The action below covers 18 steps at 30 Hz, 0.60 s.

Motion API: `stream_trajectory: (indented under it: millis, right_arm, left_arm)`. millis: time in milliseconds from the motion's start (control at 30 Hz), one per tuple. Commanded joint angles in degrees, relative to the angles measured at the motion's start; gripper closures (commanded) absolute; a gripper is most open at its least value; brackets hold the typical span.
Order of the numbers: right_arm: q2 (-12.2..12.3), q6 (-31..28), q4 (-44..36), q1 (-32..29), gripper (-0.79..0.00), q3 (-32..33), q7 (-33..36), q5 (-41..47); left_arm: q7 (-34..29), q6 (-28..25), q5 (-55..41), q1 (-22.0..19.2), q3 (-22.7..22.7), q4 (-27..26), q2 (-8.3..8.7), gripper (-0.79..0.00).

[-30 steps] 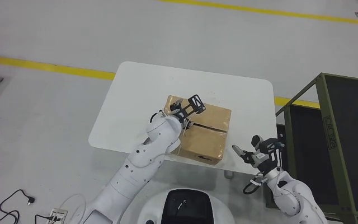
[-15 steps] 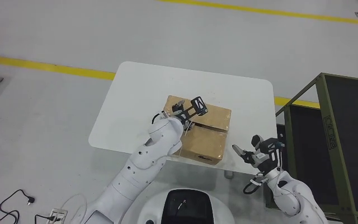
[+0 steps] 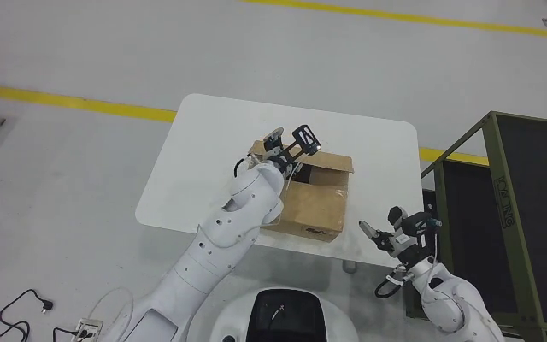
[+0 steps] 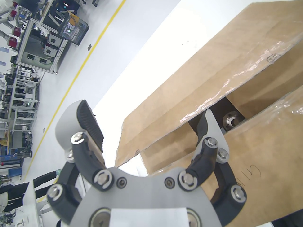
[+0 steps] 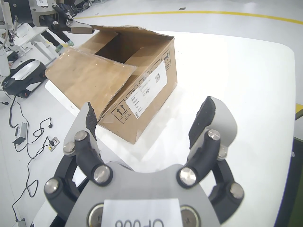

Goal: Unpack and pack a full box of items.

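Observation:
A brown cardboard box (image 3: 312,214) stands near the front edge of the white table (image 3: 214,162). Its far flap (image 4: 213,60) is raised and its near flap (image 5: 90,76) lies nearly flat, so the dark inside shows. My left gripper (image 3: 292,142) is open at the far flap's edge, with one finger (image 4: 208,128) under the flap and the other (image 4: 87,121) outside it. In the right wrist view the left gripper (image 5: 79,9) sits at the flap's corner. A dark item with a metal ring (image 4: 230,119) lies inside the box. My right gripper (image 5: 149,102) hangs open and empty over the table's front right corner, apart from the box (image 5: 142,83).
A green metal rack (image 3: 504,205) stands to the right of the table. Bare tabletop lies left of, behind and right of the box. Cables and a power strip (image 5: 51,140) lie on the floor beside the table.
My left gripper has moved up and toward the far side, lifting the far flap from nearly flat to raised, so the box now shows its inside. The right gripper has barely moved.

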Motion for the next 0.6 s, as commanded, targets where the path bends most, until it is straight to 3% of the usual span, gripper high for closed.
stream_trajectory:
  millis: [0,300,567]
  right_arm:
    - [0.1,-0.7,0.3,0.4,-0.785,0.1,0.2,1.3]
    - [0.2,-2.6,1.8,2.5,-0.785,-0.9,1.1,3.8]
    - [0.4,-2.2,2.8,2.2,-0.785,-1.4,1.1,4.1]
  left_arm:
    - [0.6,0.4,0.1,-0.9,0.0,0.6,-0.26,-0.785]
    - [3.7,2.9,-1.7,-7.1,0.9,7.0,-2.09,-0.785]
    - [7.6,6.7,-4.0,-15.4,2.7,18.0,-4.79,-0.785]
